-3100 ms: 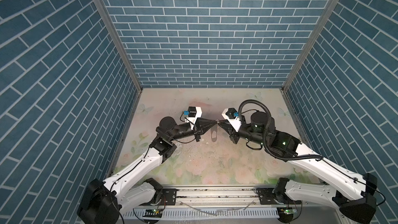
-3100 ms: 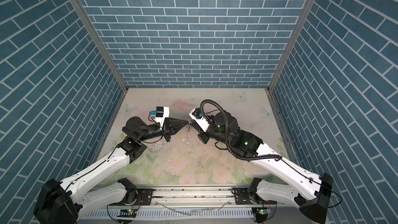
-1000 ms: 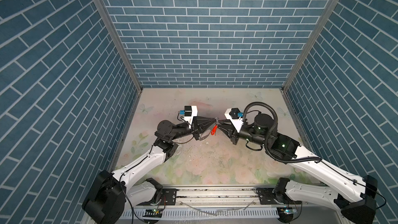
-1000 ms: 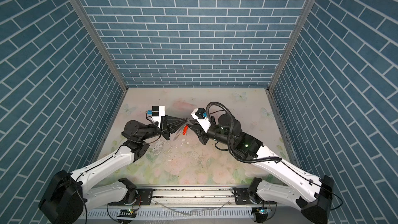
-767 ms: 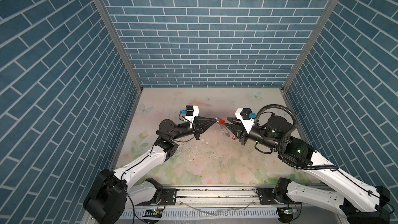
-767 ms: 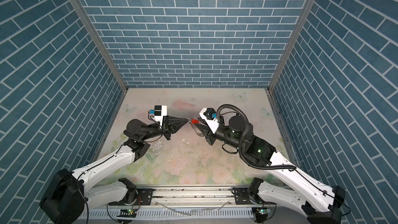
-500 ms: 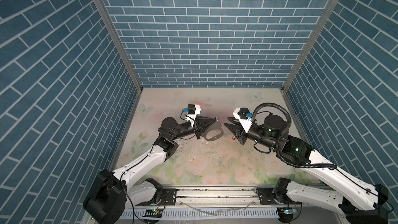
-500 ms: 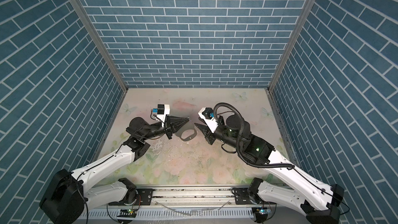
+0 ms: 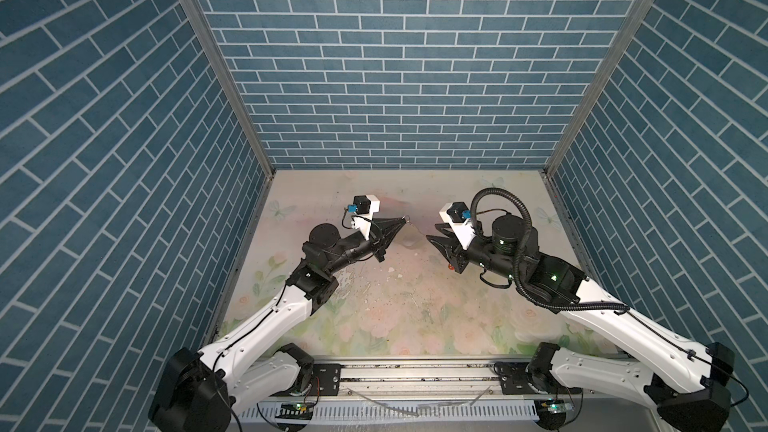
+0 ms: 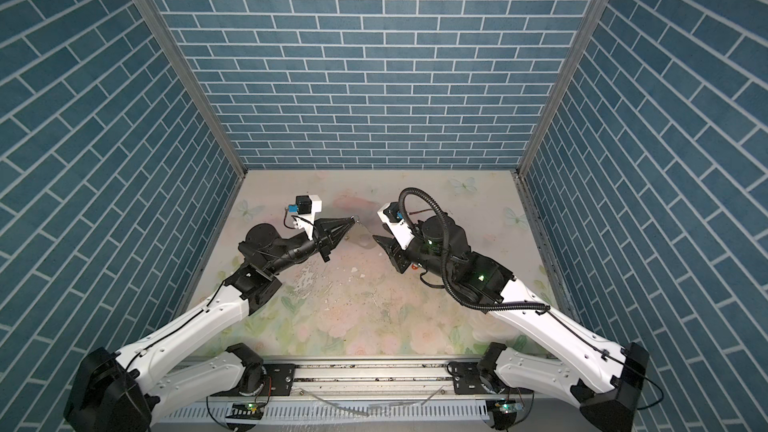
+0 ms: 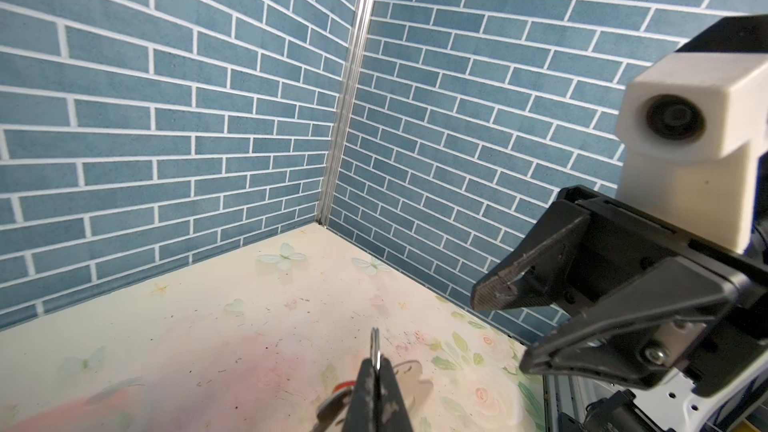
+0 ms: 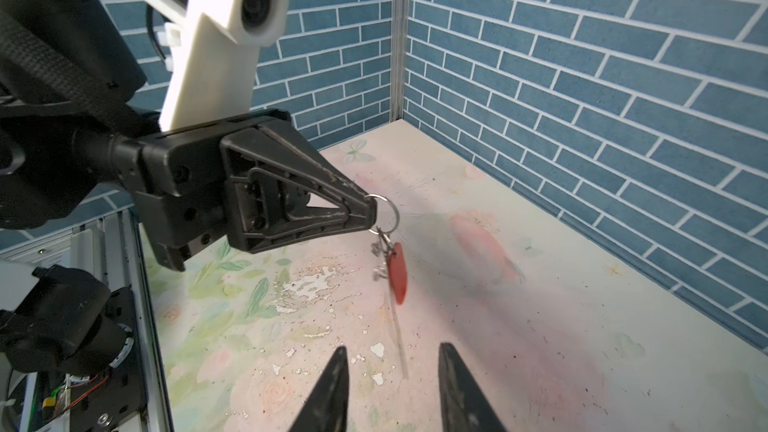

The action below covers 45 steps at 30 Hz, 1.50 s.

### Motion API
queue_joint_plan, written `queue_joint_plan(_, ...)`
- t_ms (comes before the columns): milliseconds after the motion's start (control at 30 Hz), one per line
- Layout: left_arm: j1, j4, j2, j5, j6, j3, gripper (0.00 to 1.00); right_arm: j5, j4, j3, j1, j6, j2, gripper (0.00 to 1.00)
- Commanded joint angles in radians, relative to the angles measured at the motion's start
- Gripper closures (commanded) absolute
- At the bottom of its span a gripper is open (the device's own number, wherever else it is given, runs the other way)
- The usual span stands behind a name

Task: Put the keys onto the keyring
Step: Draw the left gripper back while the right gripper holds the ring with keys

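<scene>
The left gripper point(image 12: 371, 210) is clamped on the keyring point(image 12: 388, 211) above the table point(image 12: 540, 326). One red-tagged key point(image 12: 398, 272) hangs from it, blurred. The right gripper point(image 12: 392, 353) faces it, jaws apart and empty. Judged: first key on; next, the right gripper takes the keyring from the left. Open floor between; walls well apart.

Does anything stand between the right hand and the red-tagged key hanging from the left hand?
Nothing visible does. The open right hand faces the red-tagged key across clear air; it dangles from a silver ring pinched in the shut left hand. A blurred streak under the key is too smeared to identify.
</scene>
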Motion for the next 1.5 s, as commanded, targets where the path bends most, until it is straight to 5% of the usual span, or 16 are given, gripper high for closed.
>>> queue_joint_plan(0,0.000,-0.044,-0.030,-0.067,0.008,0.032,1.00,-0.028,0.047,-0.043,-0.022,0.044,0.000,0.62)
queue_joint_plan(300,0.000,-0.060,-0.061,-0.115,-0.006,0.045,1.00,-0.202,0.103,-0.061,-0.041,0.060,0.049,0.60)
queue_joint_plan(1467,-0.001,-0.064,-0.094,-0.135,-0.005,0.043,1.00,-0.410,0.285,-0.054,-0.053,0.149,0.192,0.58)
